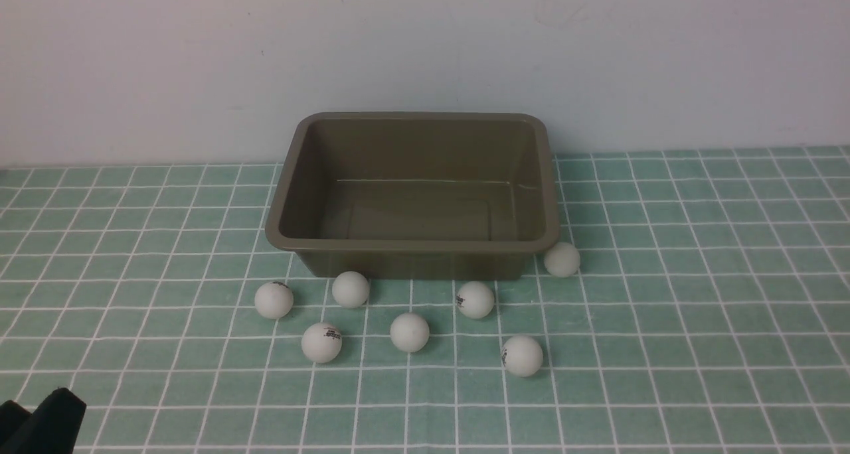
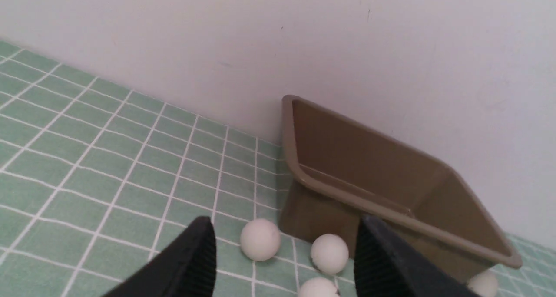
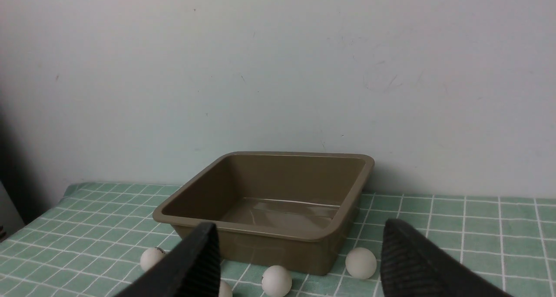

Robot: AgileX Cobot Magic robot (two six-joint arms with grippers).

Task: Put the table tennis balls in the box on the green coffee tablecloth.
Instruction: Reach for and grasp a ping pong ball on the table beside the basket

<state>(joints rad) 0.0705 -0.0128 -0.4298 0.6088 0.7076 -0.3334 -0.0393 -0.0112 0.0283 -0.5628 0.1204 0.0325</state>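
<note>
Two grippers, both w/ jaws spread and nothing held. Left gripper [image 2: 284, 240]: its black ribbed fingers [image 2: 193, 262] stand well apart, and the gap btwn them frames the near-left corner of the box [image 2: 339, 197] and a few table tennis balls [image 2: 259, 239] lying on the green coffee tablecloth [image 2: 108, 158] beyond the tips. Right gripper [image 3: 299, 240]: same, fingers [image 3: 191, 266] wide apart, no grip on anything, w/ the box's near wall seen btwn them. Neither gripper touches a ball or the box. Front view shows only a black shape [image 1: 40, 421] at the near-left corner, prob. part of the left arm, but too little is in frame to be sure.

All seven balls sit on the cloth, outside the box, spread along its near side. Far row, left to right: leftmost ball [image 1: 273, 300], apart from the box; second ball [image 1: 350, 289], just beside the near wall; logo ball [image 1: 475, 300], dark print on its left side; rightmost ball [image 1: 562, 259], just beside the near-right corner. Near row, left to right: near-left ball [image 1: 321, 342] w/ a dark mark, middle ball [image 1: 410, 332], plain, and near-right ball [image 1: 522, 355], also marked, closest to the robot. None touch each other.

Box stands upright at centre of the cloth, long side facing the robot, far side near the white wall [image 1: 425, 42].
</note>
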